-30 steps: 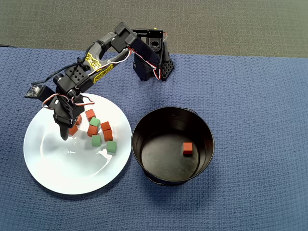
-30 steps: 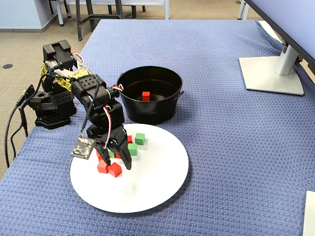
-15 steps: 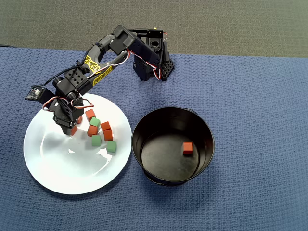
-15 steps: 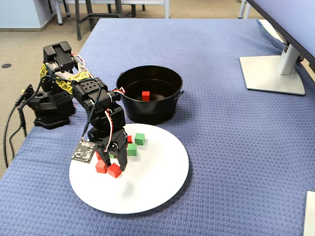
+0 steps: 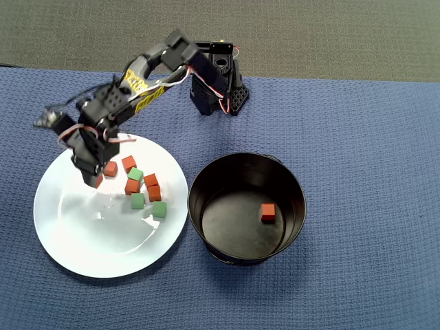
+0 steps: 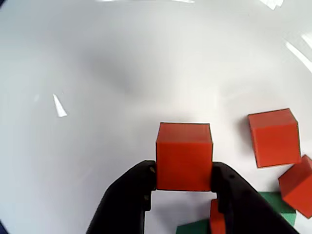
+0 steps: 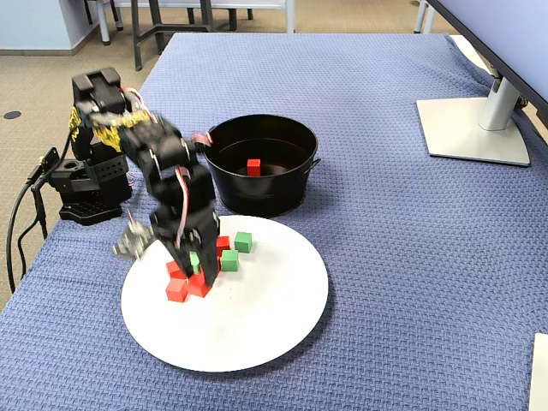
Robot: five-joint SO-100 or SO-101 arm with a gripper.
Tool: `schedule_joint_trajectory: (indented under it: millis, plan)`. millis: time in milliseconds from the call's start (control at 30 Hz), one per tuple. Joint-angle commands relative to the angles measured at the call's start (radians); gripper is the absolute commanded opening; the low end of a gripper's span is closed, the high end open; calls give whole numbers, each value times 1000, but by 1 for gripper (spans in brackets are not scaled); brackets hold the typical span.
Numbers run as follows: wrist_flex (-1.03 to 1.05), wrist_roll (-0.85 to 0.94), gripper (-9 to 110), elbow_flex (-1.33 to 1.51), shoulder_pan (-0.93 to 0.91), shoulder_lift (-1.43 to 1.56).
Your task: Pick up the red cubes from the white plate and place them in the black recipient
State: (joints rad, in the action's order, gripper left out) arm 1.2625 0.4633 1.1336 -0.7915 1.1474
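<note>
gripper (image 6: 183, 187) | clamped on a red cube (image 6: 184, 156) | above white plate (image 6: 97, 73)

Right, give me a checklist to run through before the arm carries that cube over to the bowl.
1. Grip: gripper shut on a red cube, both sides pinched: ok.
2. Cube colour: red, not green: ok.
3. Cube clear of the plate: cannot tell; the gripper sits low over it.
4. Nothing else caught: the neighbouring red cube lies apart: ok.
5. Bowl has room: only one cube inside: ok.
6. Path to the bowl: plate and bowl almost touching: ok.
</note>
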Motion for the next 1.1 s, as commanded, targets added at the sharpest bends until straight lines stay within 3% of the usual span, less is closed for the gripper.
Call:
schedule_joint_trajectory:
  millis: [0,267,567,667,833,1067]
  plan:
    - [72,-44,0,-66,103,230]
    - [126,-189,0,-2,457,541]
    - [49,-357,1,198,910,620]
    - [35,-362,23,236,960,578]
    - [98,-308,28,92,818,534]
    - [202,-186,22,29,383,541]
